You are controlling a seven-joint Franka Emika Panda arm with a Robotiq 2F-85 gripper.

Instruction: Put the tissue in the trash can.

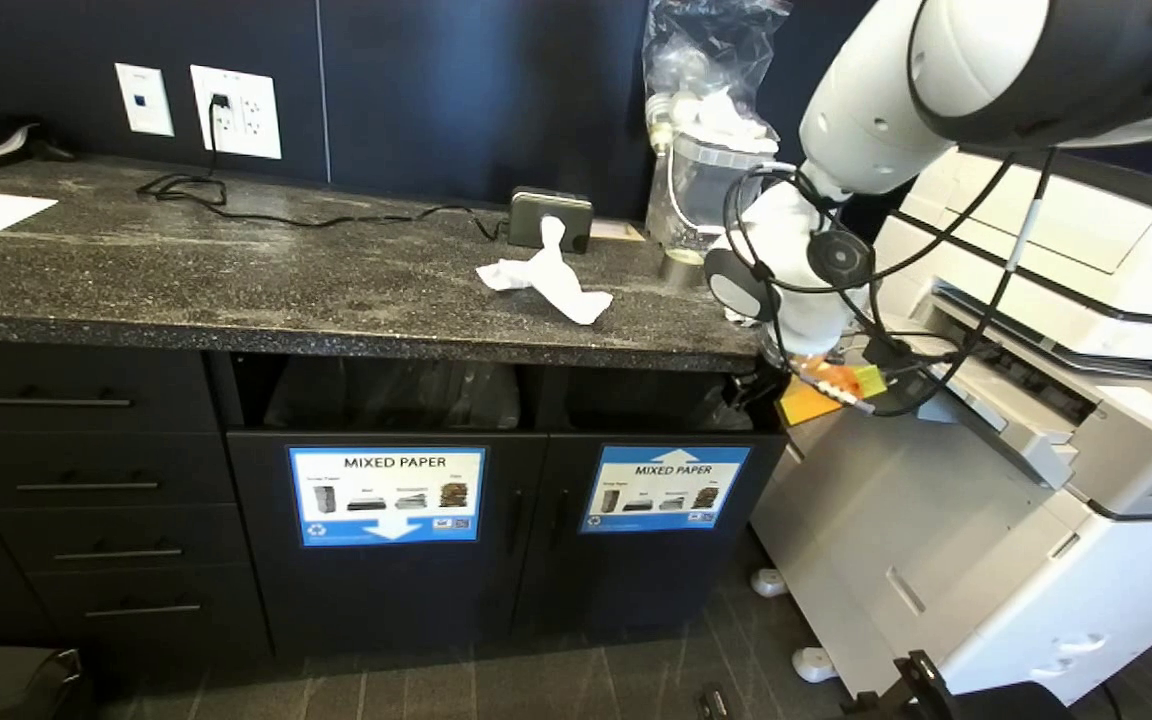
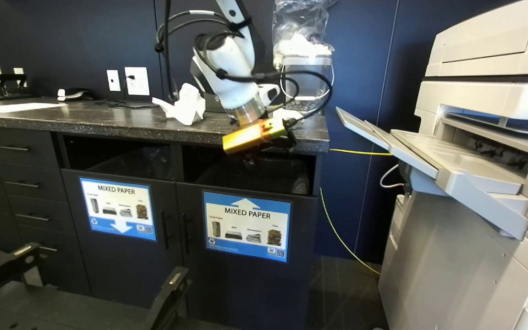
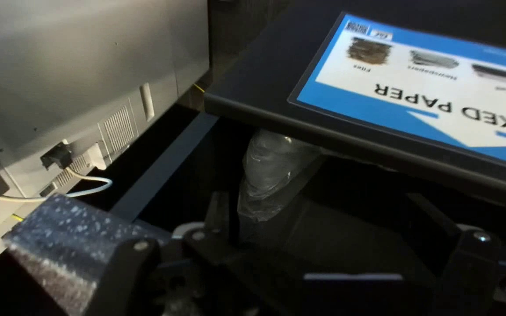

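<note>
The wrist view alone showed my pincer [image 3: 321, 202] wide at the bin [image 3: 270, 112], label [image 3: 426, 83] cut off. In an exterior view, the tissue [image 1: 550, 275] lay on the counter [image 1: 286, 290], partly hiding a dark device [image 1: 577, 222]. In an exterior view, a yellow block [image 2: 245, 136] half hid my pincer.

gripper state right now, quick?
Gripper: open, jaws wide apart, nothing seen between them in the wrist view.

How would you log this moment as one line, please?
fingers: open, at opening of bin nearer printer | held: nothing visible | tissue: on counter | status: not binned
</note>
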